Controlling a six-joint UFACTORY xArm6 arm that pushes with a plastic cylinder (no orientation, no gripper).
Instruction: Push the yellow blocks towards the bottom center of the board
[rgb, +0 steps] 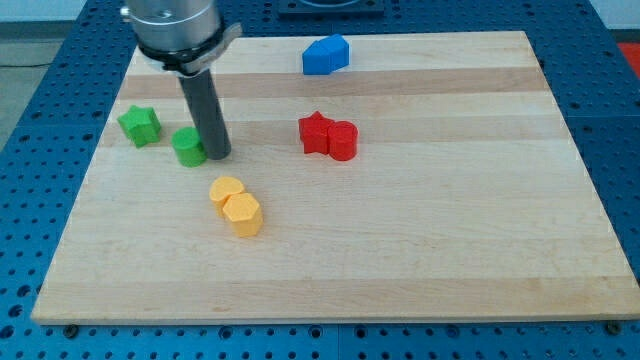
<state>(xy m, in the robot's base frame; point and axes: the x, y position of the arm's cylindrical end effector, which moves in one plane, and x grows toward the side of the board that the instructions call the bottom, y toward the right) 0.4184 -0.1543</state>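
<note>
Housing of the arm is running off the view's top edge, so only its grey lower collar and the straight dark rod are showing. The rod is carrying no jaws at all, so nothing is being held; my tip is resting on the pale wooden board and appearing to touch the small green rounded block, which is sitting just at its 9 o'clock. Part of that block's right side is lying behind the rod, so actual contact is hard to confirm.

Two yellow blocks are lying pressed together at the tip's 5 o'clock, near but clear of it: a yellow rounded block whose exact shape is hard to make out, and a yellow hexagonal block just at its 5 o'clock. Both are sitting left of the board's middle.

A green star-shaped block is lying near the tip's 10 o'clock. A red star-shaped block and a red cylindrical block are touching each other at the tip's 3 o'clock, well apart from it. A blue angular block is sitting toward 1 o'clock near the board's far edge.
</note>
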